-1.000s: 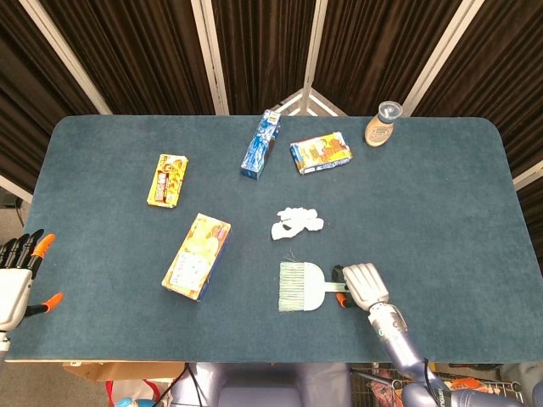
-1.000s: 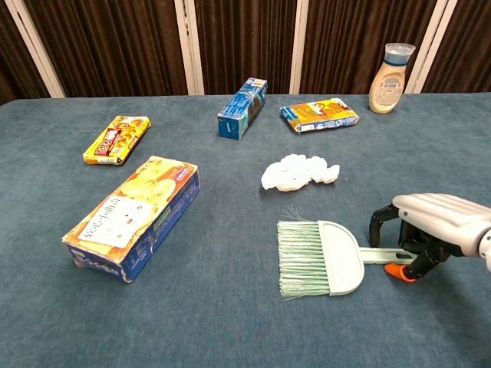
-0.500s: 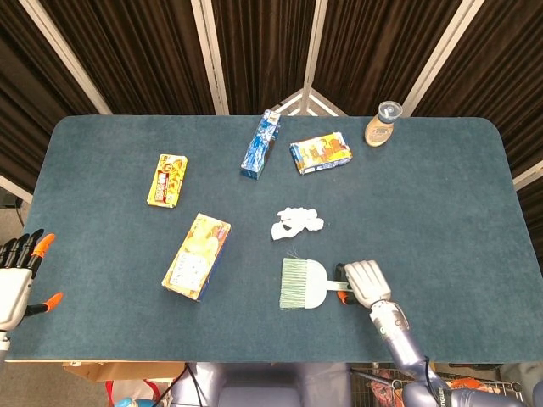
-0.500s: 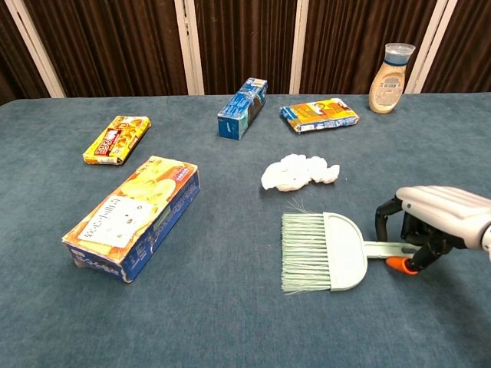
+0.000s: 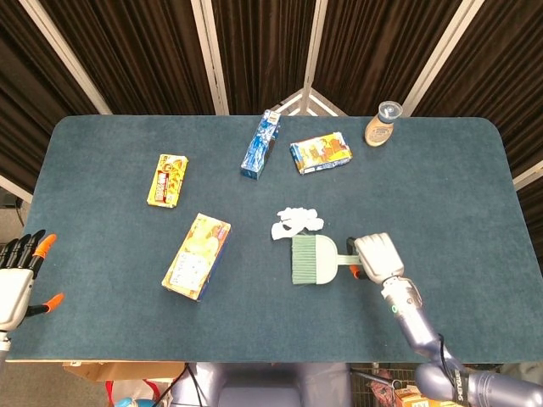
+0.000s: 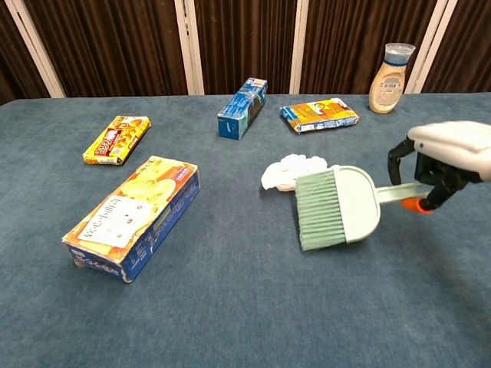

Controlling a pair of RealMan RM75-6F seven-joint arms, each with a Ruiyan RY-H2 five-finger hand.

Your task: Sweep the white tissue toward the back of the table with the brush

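Observation:
The white tissue lies crumpled near the table's middle. My right hand grips the handle of the pale green brush. The brush is lifted off the cloth, bristles pointing left, its head just in front of the tissue and overlapping its near edge in the chest view. My left hand hangs off the table's left front corner, fingers spread, holding nothing.
On the blue table: a large yellow box front left, a small yellow box at left, a blue box and a flat orange-blue box at the back, a sauce bottle back right.
My right hand has lifted the brush off the table and carried it back and to the right, from the front area up to the tissue's near edge. The tissue has not moved.

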